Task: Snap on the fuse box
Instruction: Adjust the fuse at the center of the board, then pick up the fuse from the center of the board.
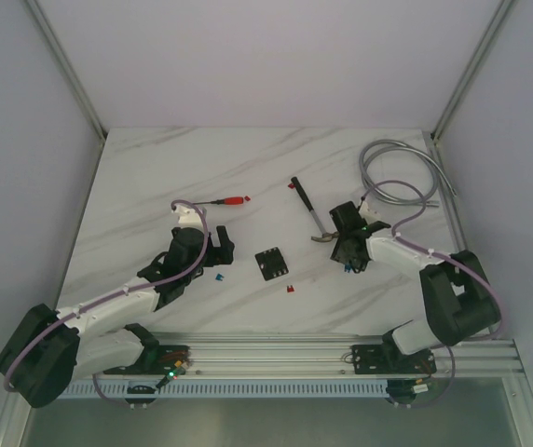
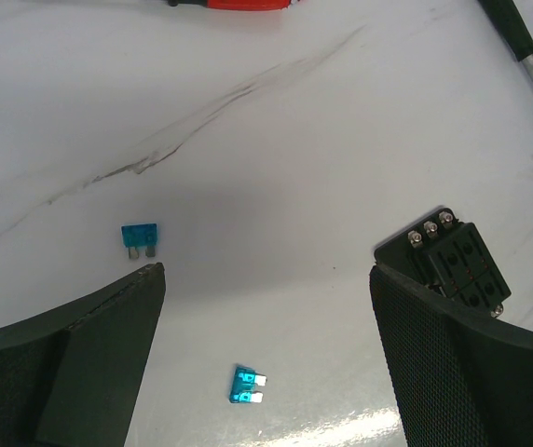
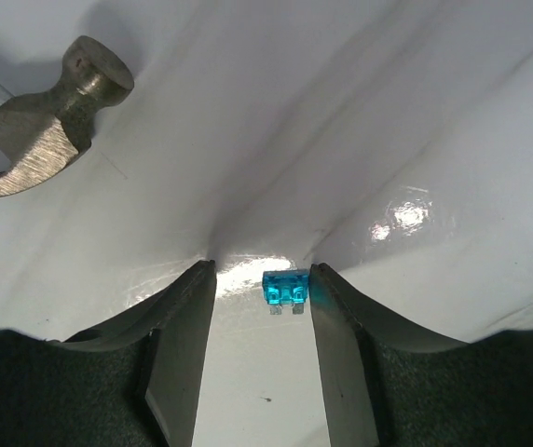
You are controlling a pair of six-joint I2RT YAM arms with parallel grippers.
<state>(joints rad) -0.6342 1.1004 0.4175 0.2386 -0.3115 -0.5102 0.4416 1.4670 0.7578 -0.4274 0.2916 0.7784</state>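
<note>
The fuse box (image 1: 269, 264) sits untouched mid-tabletop (image 1: 155, 186).
It lies between the arms. The left claw (image 2: 266, 270) gapes wide just left of it; the right claw (image 3: 262, 268), off to its right, stands part-open around a blue fuse (image 3: 285, 289) touching one finger.

The top camera looks down from above and behind my bases over the whole table (image 1: 155, 196). Wrist cameras sit close: the fuse box (image 2: 457, 261) is right of my left gripper (image 2: 266, 275), the hammer (image 3: 47, 130) ahead-left of my right gripper (image 3: 262, 268). Both also show from the top.
</note>
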